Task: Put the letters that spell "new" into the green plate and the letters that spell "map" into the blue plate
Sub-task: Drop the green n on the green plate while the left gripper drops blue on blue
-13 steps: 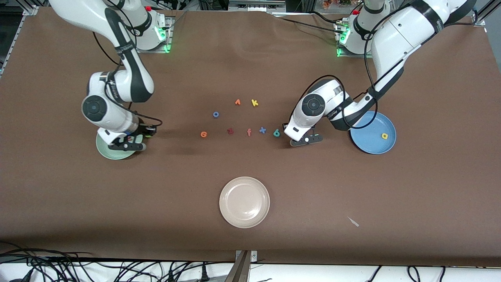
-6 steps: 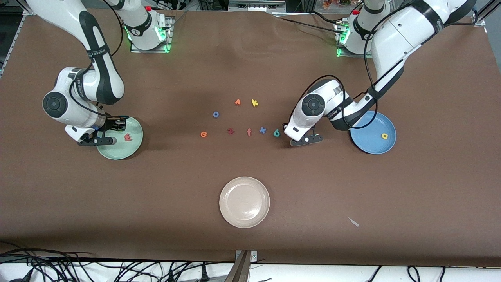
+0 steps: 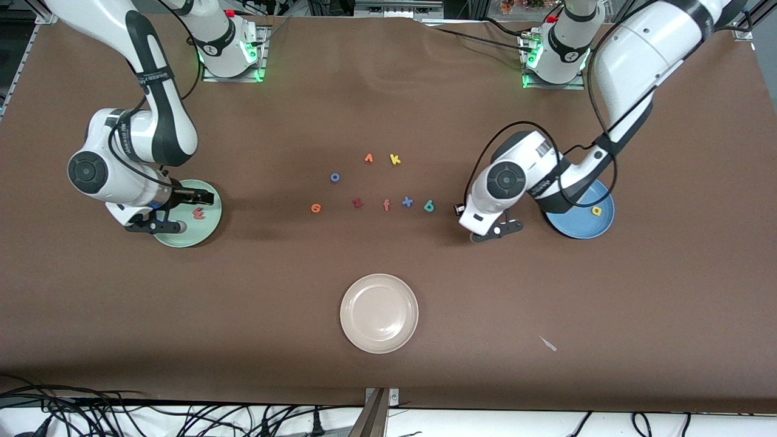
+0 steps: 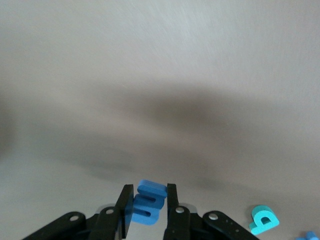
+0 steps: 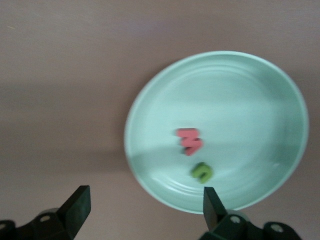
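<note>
Blue "m" (image 4: 148, 202) pinched in the left gripper (image 4: 149, 210); right gripper (image 5: 145, 207) gaping over the green plate (image 3: 209, 226).

Pinkish-red "w" (image 5: 189, 140) and green "n" (image 5: 202, 172) lie in that plate. Yellow letter (image 3: 597, 210) sits in the blue plate (image 3: 592, 227); the left gripper's jaws, closed on the "m", hang over the counter (image 3: 388, 91) between the teal letter (image 3: 429, 206) and this plate. Orange "e" (image 3: 315, 207), probably untouched, remains in the row mid-counter.

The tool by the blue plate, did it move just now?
Yes. The left tool, shut on the blue letter, has moved away from the teal letter, toward the blue plate.
</note>
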Controlling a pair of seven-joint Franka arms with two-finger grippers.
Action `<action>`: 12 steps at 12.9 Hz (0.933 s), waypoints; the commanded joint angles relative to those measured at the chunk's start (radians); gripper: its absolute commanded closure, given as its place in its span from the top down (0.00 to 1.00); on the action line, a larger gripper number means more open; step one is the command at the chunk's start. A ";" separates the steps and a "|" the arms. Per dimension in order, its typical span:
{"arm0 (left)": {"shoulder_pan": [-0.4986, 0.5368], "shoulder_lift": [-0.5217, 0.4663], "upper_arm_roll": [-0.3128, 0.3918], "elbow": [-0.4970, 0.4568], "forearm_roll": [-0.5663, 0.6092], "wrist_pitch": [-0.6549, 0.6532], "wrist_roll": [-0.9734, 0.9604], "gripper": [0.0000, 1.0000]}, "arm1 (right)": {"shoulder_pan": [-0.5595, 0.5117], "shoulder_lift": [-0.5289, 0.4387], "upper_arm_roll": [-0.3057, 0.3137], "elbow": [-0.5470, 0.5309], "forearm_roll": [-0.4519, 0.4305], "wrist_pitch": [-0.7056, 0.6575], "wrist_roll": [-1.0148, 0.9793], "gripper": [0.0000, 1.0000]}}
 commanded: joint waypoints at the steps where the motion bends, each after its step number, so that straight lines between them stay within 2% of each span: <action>1: 0.155 -0.050 -0.079 0.028 -0.036 -0.159 0.159 0.09 | 0.006 0.032 0.055 0.031 0.073 0.007 0.108 1.00; 3: 0.330 -0.055 -0.163 0.026 -0.034 -0.261 0.299 0.09 | 0.049 0.045 0.089 0.031 0.075 0.067 0.247 1.00; 4: 0.381 -0.055 -0.167 0.021 -0.027 -0.276 0.368 0.09 | 0.090 0.055 0.091 0.031 0.075 0.094 0.327 1.00; 8: 0.509 -0.039 -0.135 -0.037 0.047 -0.279 0.565 0.09 | 0.224 0.134 0.091 0.048 0.075 0.223 0.552 1.00; 11: 0.566 0.016 -0.130 -0.060 0.134 -0.259 0.590 0.10 | 0.290 0.212 0.091 0.135 0.075 0.239 0.707 1.00; 12: 0.561 0.028 -0.109 -0.061 0.144 -0.245 0.590 0.16 | 0.304 0.234 0.091 0.156 0.075 0.239 0.744 1.00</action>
